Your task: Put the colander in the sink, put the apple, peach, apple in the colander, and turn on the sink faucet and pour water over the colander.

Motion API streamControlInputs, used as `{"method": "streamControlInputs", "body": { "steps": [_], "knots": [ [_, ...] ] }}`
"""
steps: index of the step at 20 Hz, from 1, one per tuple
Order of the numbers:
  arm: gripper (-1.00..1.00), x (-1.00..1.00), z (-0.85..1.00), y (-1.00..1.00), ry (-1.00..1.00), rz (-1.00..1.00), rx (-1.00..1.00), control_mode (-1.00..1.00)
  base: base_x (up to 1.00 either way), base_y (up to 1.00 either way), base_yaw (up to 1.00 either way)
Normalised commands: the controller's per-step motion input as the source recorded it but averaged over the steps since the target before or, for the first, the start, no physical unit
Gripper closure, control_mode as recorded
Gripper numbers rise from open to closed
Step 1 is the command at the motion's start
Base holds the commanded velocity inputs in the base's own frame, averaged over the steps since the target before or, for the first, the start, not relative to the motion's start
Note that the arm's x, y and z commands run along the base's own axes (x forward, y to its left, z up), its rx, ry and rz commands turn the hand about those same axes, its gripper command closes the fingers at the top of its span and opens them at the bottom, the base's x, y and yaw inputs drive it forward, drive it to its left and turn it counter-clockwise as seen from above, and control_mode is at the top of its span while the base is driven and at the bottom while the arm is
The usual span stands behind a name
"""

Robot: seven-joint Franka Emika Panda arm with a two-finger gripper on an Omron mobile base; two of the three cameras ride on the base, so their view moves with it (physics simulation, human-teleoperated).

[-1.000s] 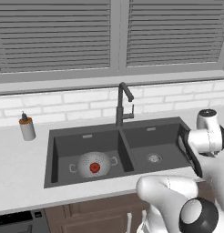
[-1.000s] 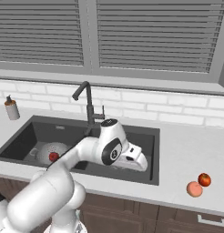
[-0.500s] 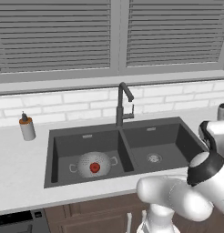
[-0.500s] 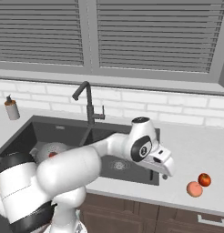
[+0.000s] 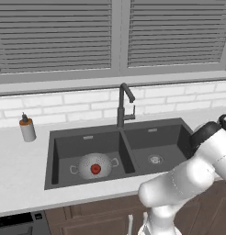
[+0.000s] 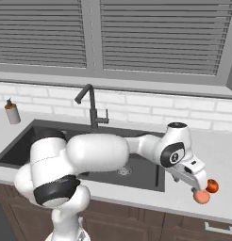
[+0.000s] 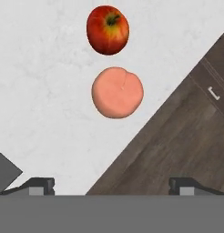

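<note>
No legible text or labels anywhere.

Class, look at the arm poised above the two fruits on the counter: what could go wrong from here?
1. The peach and the apple lie close together, so the open fingers might nudge the apple while closing.
2. Both sit near the counter edge; a knocked fruit could roll off.

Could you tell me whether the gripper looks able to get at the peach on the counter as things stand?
Probably yes: the gripper hovers over the peach with its fingers spread wide. The apple lies just beyond, apart from it, and nothing lies between the gripper and the fruit.
</note>
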Motion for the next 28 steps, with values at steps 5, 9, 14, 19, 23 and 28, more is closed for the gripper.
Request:
{"method": "streamControlInputs", "body": {
  "steps": [5, 9, 14, 19, 23, 28],
  "knots": [
    [-1.00, 0.08, -0.11, -0.52, -0.01, -0.03, 0.08, -1.00, 0.00, 0.00, 0.00],
    [-1.00, 0.13, -0.18, -0.32, -0.05, 0.00, 0.12, -1.00, 0.00, 0.00, 0.00],
    [-1.00, 0.04, -0.29, -0.14, -0.10, 0.00, 0.13, -1.00, 0.00, 0.00, 0.00],
    [-1.00, 0.20, -0.13, -0.15, -0.02, 0.00, 0.10, -1.00, 0.00, 0.00, 0.00],
    [-1.00, 0.26, -0.02, -0.13, 0.00, 0.00, 0.01, -1.00, 0.00, 0.00, 0.00],
    [-1.00, 0.12, -0.14, -0.01, 0.00, 0.00, 0.00, -1.00, 0.00, 0.00, 0.00]
  ]
}}
